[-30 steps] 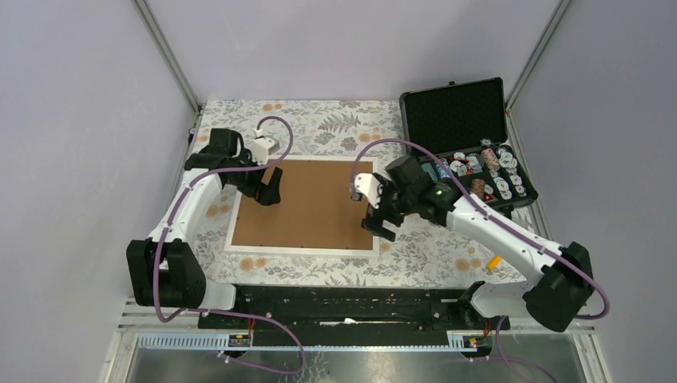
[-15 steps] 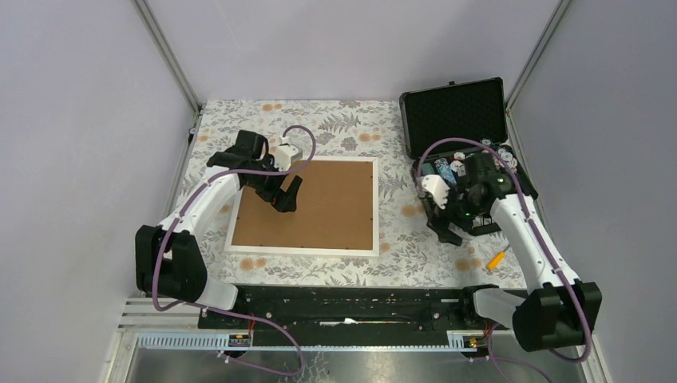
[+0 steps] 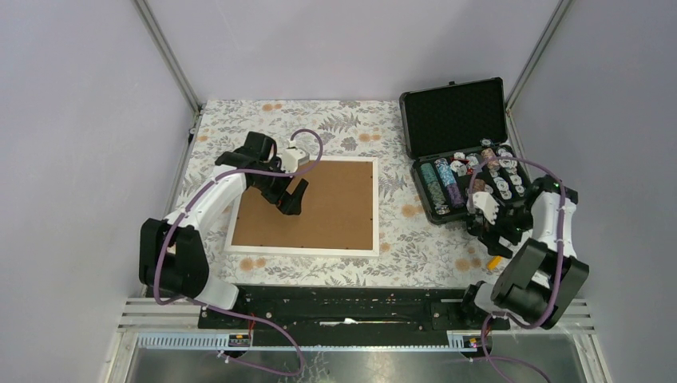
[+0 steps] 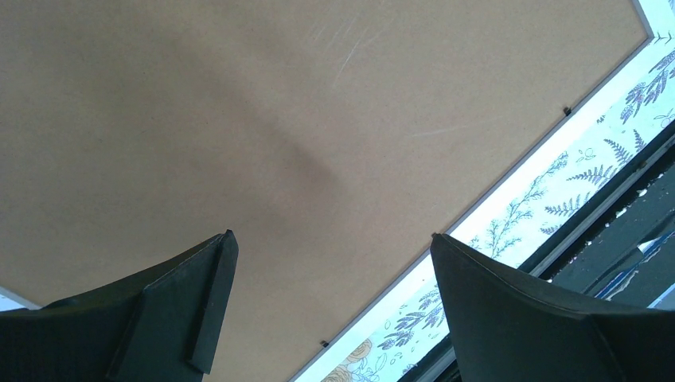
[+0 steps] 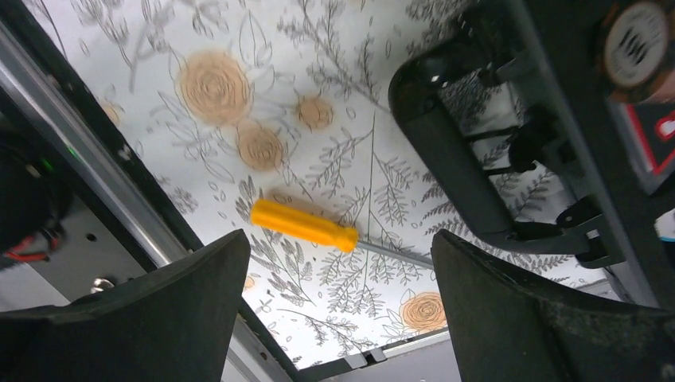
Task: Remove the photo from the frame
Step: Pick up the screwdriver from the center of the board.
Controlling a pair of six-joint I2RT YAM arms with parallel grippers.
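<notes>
The frame [image 3: 303,250] lies face down in the middle of the table, its brown fibreboard back [image 4: 239,119] upward inside a thin white border [image 4: 509,191]. The photo is hidden beneath that back. My left gripper [image 3: 290,199] hovers open over the back's upper left part, nothing between its fingers [image 4: 199,294]. Small black tabs [image 4: 567,111] sit along the border's inner edge. My right gripper [image 3: 488,233] is far to the right, open and empty, above an orange-handled screwdriver [image 5: 302,225].
An open black case [image 3: 455,120] holding poker chips [image 3: 479,171] stands at the back right; its handle [image 5: 446,159] is close to my right gripper. The screwdriver [image 3: 495,261] lies on the floral cloth near the table's front right edge. The black rail [image 5: 95,183] runs alongside.
My right arm has swung from the frame's right edge over to the case's front, above the screwdriver. My left gripper has shifted slightly right over the frame's back.
</notes>
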